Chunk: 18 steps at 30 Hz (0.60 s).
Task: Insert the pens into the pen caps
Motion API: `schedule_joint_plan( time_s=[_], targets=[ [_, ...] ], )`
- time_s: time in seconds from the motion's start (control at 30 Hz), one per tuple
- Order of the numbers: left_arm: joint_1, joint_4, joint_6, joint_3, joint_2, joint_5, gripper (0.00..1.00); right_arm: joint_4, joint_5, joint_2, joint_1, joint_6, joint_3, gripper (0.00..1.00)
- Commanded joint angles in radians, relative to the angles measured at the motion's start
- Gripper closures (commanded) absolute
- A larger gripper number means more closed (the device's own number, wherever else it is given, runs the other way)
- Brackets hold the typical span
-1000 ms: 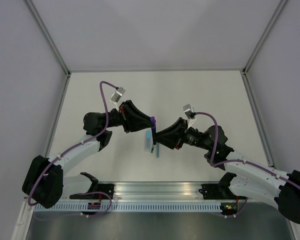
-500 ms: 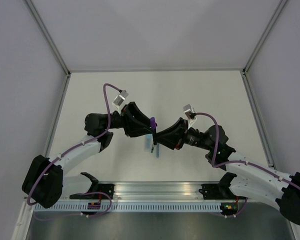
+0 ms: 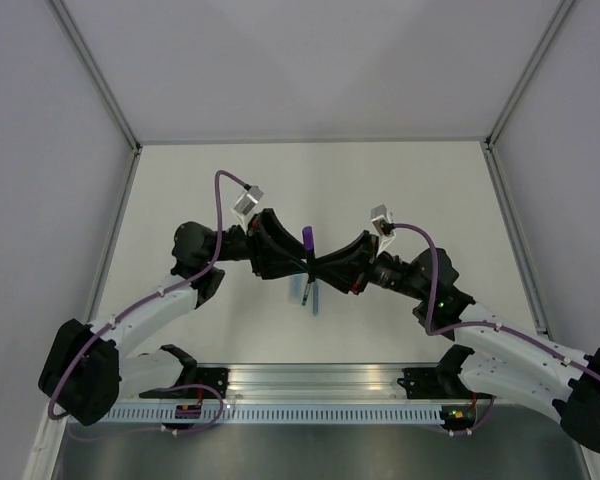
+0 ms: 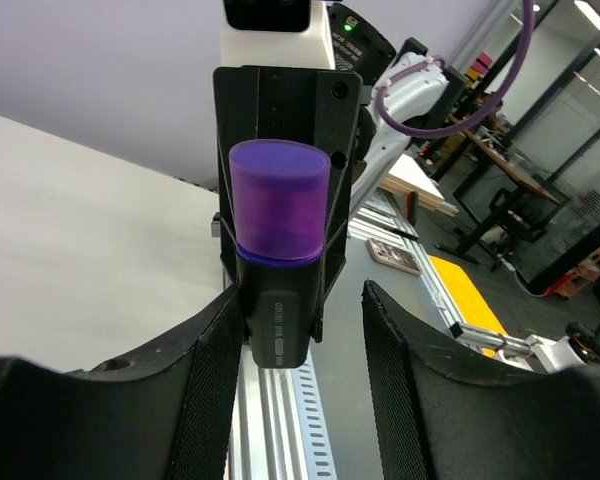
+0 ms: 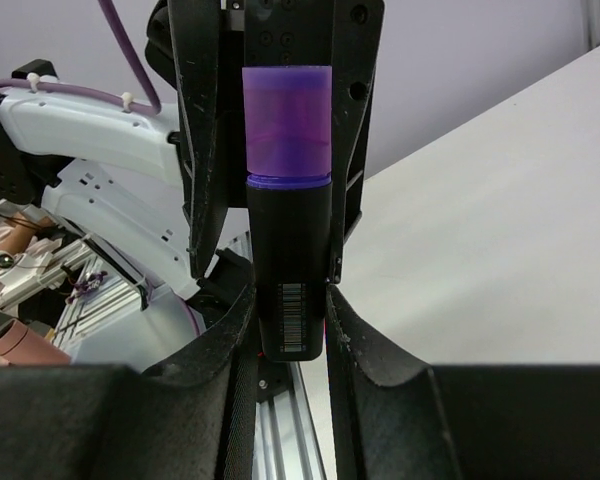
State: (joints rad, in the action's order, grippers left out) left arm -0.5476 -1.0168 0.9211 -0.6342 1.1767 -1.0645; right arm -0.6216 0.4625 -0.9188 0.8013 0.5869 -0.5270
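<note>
The stubby black-and-purple marker (image 3: 309, 258) stands upright between both grippers above the table's middle, with the purple cap (image 3: 308, 238) seated on its top. My right gripper (image 3: 317, 268) is shut on the marker's black body (image 5: 290, 270), and the cap (image 5: 286, 120) sticks out above its fingers. My left gripper (image 3: 296, 262) is open; in its wrist view the capped marker (image 4: 278, 250) sits against its left finger (image 4: 215, 385), clear of the right one. A pale-blue highlighter (image 3: 296, 289) and a thin blue pen (image 3: 314, 299) lie on the table below. The thin dark pen lies there too.
The white table (image 3: 400, 190) is walled by grey panels at the back and sides. An aluminium rail (image 3: 310, 380) with both arm bases runs along the near edge.
The left wrist has come down slightly, and the right gripper has stayed at the same height. The purple cap, earlier at the left gripper's tip, now sits upright on the marker.
</note>
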Motion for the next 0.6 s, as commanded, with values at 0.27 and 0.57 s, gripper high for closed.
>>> schedule_joint_plan(
  time_s=[0.27, 0.57],
  targets=[
    [-0.011, 0.320, -0.181, -0.036, -0.146, 0.228, 0.48, 0.106, -0.108, 0.023, -0.004, -0.114, -0.071, 1.00],
    [-0.040, 0.501, -0.195, -0.048, -0.164, 0.400, 0.47, 0.160, -0.174, -0.011, -0.004, -0.151, -0.094, 1.00]
  ],
)
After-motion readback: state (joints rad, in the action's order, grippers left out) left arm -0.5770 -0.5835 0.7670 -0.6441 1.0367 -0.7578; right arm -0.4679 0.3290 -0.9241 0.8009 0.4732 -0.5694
